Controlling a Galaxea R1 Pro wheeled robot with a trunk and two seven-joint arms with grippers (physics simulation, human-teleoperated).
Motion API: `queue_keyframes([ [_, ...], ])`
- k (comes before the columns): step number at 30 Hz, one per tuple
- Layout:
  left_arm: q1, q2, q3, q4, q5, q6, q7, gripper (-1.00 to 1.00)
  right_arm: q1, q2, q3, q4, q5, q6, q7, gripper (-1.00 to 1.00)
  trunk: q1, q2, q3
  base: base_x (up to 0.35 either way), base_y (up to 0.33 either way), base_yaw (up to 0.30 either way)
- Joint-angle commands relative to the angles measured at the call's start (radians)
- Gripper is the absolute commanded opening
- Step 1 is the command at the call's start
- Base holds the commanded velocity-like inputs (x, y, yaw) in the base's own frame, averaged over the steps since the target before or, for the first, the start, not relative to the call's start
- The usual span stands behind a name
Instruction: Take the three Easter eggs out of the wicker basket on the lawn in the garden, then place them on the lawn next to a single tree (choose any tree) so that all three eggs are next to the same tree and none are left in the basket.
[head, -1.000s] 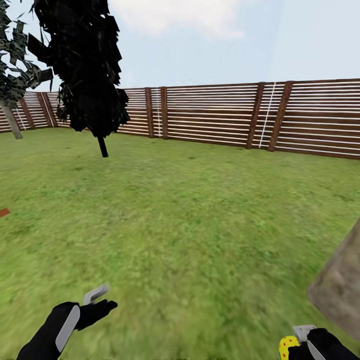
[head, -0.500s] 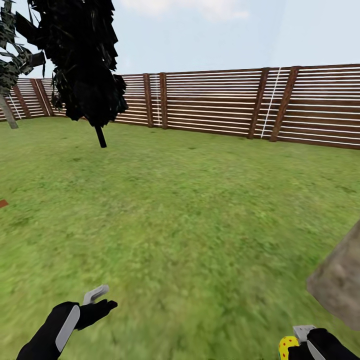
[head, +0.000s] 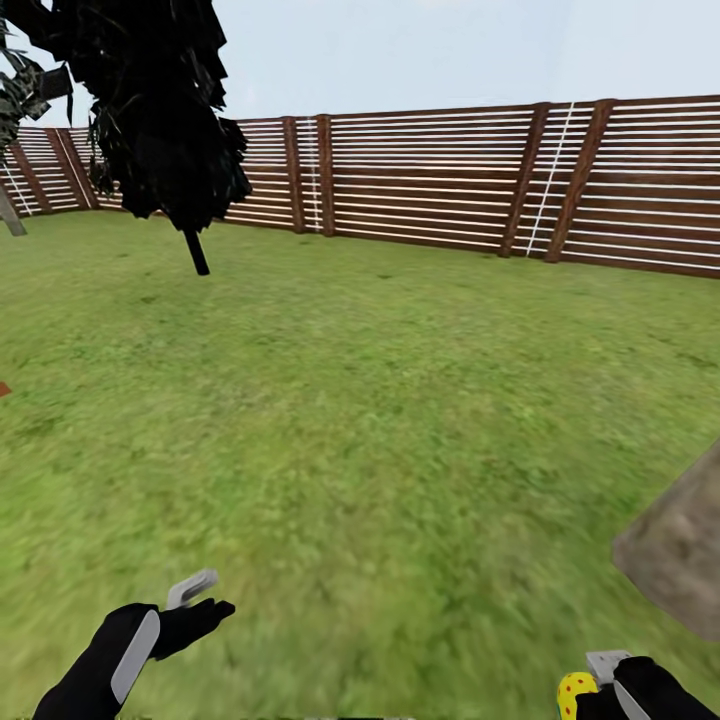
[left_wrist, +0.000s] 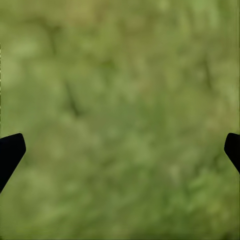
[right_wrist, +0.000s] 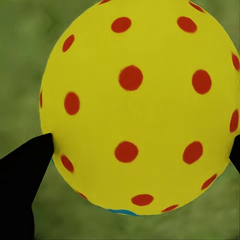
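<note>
A yellow Easter egg with red dots sits at the bottom right of the head view, and my right gripper is shut on it. In the right wrist view the egg is very close, with a black fingertip pressed against its side, above grass. The thick pale grey-brown trunk of a tree leans in at the right edge, just beyond that hand. My left gripper hangs open and empty over the lawn; its fingertips stand far apart above blurred grass. The wicker basket is out of view.
A brown slatted fence runs along the back of the lawn. A thin-trunked black-leaved tree stands at the far left. Open grass lies between me and the fence.
The whole picture has slid upward: the camera has tilted down, so the fence and the black tree sit higher. Both arms and the egg hold the same pose.
</note>
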Motion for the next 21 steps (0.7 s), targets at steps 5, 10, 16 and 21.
queue_keyframes([
  [5, 0.0, 0.0, 0.003, -0.001, -0.002, 0.006, -0.005, 1.0, -0.001, -0.002, 0.003, -0.001, 0.005, 0.004, 0.005, -1.0, 0.002, -0.002, -0.02, 0.0, 0.0, 0.0],
  [10, 0.0, 0.0, 0.003, -0.001, -0.001, 0.005, -0.005, 1.0, -0.001, -0.002, 0.002, 0.0, 0.005, 0.004, 0.005, -1.0, 0.004, -0.003, -0.04, 0.0, 0.0, 0.0],
  [16, 0.0, 0.0, 0.003, -0.001, -0.001, 0.005, -0.005, 1.0, -0.001, -0.002, 0.002, 0.0, 0.005, 0.004, 0.005, -1.0, 0.007, -0.004, -0.063, 0.0, 0.0, 0.0],
  [21, 0.0, 0.0, 0.003, -0.001, -0.001, 0.005, -0.005, 1.0, -0.001, -0.002, 0.002, 0.0, 0.005, 0.004, 0.005, -1.0, 0.009, -0.005, -0.082, 0.0, 0.0, 0.0],
])
